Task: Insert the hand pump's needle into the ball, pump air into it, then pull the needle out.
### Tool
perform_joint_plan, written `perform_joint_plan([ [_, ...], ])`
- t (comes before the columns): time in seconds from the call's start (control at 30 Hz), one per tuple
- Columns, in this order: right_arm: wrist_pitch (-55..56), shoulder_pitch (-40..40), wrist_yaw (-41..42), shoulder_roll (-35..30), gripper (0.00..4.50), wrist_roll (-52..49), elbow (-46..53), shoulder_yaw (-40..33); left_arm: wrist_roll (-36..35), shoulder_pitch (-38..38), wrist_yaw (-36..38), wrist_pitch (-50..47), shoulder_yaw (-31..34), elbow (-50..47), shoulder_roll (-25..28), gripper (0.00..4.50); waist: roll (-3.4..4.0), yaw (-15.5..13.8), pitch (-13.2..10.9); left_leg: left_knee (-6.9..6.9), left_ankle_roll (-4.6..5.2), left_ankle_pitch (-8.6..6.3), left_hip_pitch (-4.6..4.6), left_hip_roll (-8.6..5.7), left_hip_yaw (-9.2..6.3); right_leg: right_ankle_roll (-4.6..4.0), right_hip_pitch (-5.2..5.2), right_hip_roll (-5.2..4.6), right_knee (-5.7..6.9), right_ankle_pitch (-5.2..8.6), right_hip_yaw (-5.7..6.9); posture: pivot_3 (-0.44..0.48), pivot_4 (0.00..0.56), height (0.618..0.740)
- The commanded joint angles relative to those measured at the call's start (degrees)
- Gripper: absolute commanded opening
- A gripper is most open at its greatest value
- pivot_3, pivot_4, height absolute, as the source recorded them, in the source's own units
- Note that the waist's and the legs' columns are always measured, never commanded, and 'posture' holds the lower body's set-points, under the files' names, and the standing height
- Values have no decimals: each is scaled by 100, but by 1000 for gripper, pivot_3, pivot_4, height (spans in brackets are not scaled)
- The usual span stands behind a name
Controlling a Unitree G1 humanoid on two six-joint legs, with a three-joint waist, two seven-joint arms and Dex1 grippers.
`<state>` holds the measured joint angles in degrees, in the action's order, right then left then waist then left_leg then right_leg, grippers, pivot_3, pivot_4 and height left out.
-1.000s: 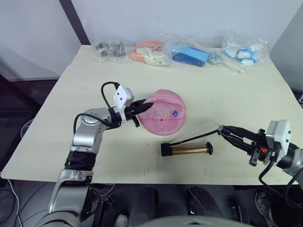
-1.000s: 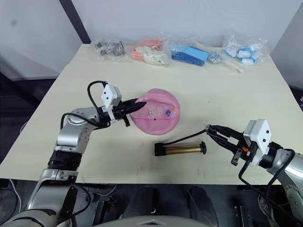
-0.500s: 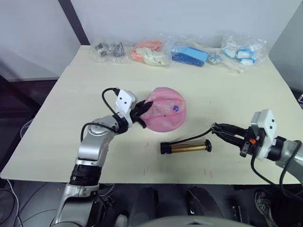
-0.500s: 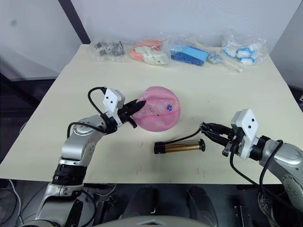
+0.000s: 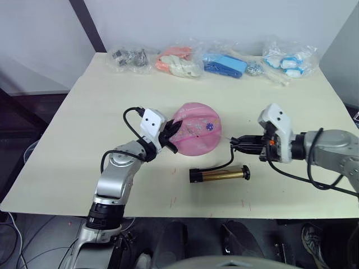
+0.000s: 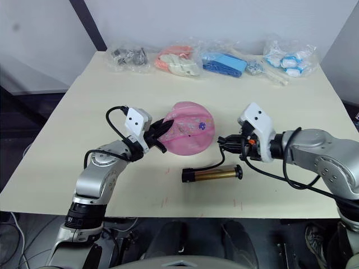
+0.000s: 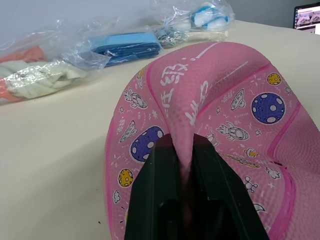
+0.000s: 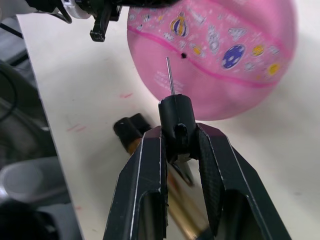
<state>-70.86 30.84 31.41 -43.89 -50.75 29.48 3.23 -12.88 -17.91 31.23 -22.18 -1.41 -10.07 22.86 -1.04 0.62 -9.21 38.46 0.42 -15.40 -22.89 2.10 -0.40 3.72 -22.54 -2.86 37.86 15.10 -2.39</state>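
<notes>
While the left gripper pinches a fold of the ball's skin between its closed fingers, as the left wrist view shows, the ball rests tilted near the middle of the table, held against rolling. The right gripper is clamped on the small black fitting that carries the needle, and it is the nearer arm to the insertion side. Seen from the head camera, the ball lies at 9 o'clock from the right gripper, near but not touching. The needle's long axis runs straight ahead from the fingers toward the pink surface. In the right wrist view a small dark dot, judged to be the valve hole, sits just beside the needle tip, at about 3 o'clock from it; tip and hole are not yet aligned. The coming move therefore appears to call for a slight sideways correction before any forward push. The hand pump lies flat on the table at 5 o'clock from the ball, its long axis running 9 to 3 o'clock, with its hose curving up to the fitting.
</notes>
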Motion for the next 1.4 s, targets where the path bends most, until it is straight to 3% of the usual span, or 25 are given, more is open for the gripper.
perform_joint_plan([
  [0.03,-693,332,-373,342,358,-67,-255,71,49,-64,23,63,-64,-83,0,32,0,3,0,0,0,0,0,0,1,0,-1,0,0,0,-1,0,150,736],
  [0.23,-1956,1047,-947,1304,358,-36,-1013,-317,112,-44,106,185,-99,-26,44,32,1,1,0,0,0,0,-1,0,1,-1,-6,0,7,-1,-1,0,150,736],
  [0.67,-2164,2165,-1852,1726,358,-976,-2950,90,226,51,184,428,-134,82,30,32,2,19,0,-4,0,0,-5,0,7,-2,-12,-1,5,-1,-4,0,150,736],
  [1.03,-2164,2421,-2701,2128,358,-1580,-3459,264,282,52,310,613,-168,218,27,32,2,15,0,-5,1,0,-10,0,7,-1,-15,-1,4,-1,-2,0,150,736],
  [1.4,-2164,2398,-3028,2054,358,-1792,-3622,388,294,105,445,772,-160,273,94,32,3,18,-1,-6,1,0,-12,0,6,-1,-16,-1,1,-1,-1,0,150,736],
])
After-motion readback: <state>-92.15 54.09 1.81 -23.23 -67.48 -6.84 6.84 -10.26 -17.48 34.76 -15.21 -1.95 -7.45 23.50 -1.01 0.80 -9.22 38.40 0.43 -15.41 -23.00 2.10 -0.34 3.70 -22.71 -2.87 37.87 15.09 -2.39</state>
